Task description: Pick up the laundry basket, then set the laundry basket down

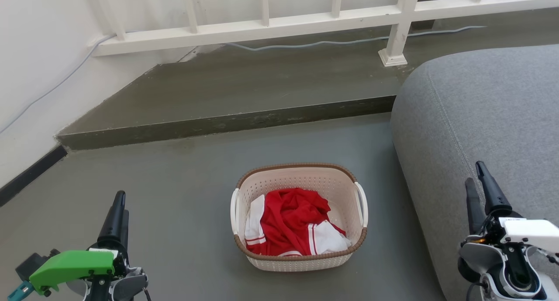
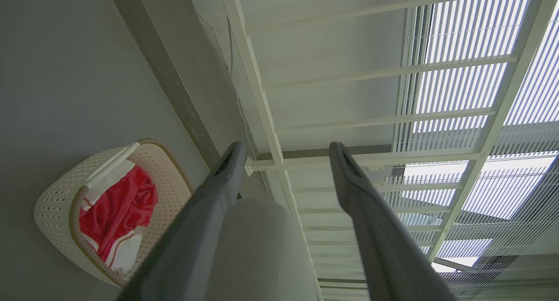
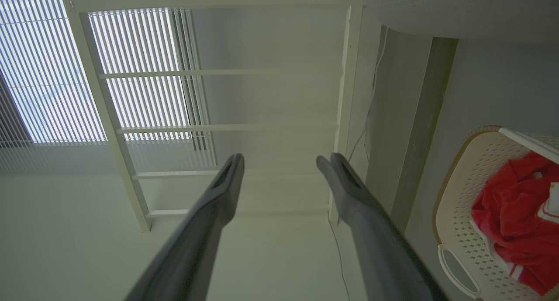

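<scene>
So, left gripper (image 1: 117, 205) and right gripper (image 1: 475, 174) both gape empty; I'd hook them under the laundry basket's (image 1: 301, 165) loop handles (image 1: 362, 202), lifting evenly.

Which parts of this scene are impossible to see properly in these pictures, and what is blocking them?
1. Head view: the bottom of the laundry basket is hidden under the red and white clothing.
2. Left wrist view: one corner of the basket is covered by a finger of the left gripper.
3. Right wrist view: the right edge cuts off part of the basket.
4. Head view: the grey sofa runs past the right edge.
</scene>
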Tool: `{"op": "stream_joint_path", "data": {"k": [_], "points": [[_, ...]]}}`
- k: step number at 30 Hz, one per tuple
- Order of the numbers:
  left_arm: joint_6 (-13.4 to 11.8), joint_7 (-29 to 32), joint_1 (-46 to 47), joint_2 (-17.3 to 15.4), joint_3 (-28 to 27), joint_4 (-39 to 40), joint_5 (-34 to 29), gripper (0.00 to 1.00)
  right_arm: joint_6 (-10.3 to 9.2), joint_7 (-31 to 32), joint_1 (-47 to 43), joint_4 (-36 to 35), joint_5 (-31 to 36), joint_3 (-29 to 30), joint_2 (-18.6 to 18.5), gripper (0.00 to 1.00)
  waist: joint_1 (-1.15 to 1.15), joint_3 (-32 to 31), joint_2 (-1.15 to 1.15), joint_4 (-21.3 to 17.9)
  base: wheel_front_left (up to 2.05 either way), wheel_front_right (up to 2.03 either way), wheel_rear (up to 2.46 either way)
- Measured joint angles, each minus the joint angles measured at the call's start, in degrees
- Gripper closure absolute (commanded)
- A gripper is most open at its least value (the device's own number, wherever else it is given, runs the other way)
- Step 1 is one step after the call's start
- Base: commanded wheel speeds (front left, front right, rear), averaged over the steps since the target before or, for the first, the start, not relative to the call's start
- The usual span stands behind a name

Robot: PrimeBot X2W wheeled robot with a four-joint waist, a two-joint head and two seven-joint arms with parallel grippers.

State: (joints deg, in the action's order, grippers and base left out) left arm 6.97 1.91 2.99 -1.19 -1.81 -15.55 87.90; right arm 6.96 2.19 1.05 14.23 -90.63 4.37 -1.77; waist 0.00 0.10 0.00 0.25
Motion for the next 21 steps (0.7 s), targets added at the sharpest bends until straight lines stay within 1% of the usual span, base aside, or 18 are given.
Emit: {"op": "stream_joint_path", "data": {"k": [3,9,16,21], "points": [[0.0,-0.5,0.0,-0.2,0.3,0.4,-0.6,0.0,0.0,-0.6,0.1,-0.6,1.2,-0.5,-0.5,0.0,0.0,0.0,0.0,0.0,0.0,0.0,0.0],[0.0,-1.9,0.1,-1.7,2.1,1.4,-5.2,0.0,0.0,-1.9,0.8,-1.9,4.8,-2.3,-1.7,0.0,0.0,0.0,0.0,0.0,0.0,0.0,0.0],[0.0,-3.6,0.3,-2.8,4.3,2.3,-12.0,0.0,0.0,-3.5,0.9,-2.9,10.0,-4.8,-3.0,0.0,0.0,0.1,0.0,-0.1,0.0,0.0,0.0],[-0.3,-4.6,0.6,-4.2,6.0,3.1,-18.3,0.0,0.0,-4.7,0.9,-3.4,14.7,-6.6,-4.4,0.0,0.0,0.1,0.0,-0.2,0.0,0.0,0.0]]}}
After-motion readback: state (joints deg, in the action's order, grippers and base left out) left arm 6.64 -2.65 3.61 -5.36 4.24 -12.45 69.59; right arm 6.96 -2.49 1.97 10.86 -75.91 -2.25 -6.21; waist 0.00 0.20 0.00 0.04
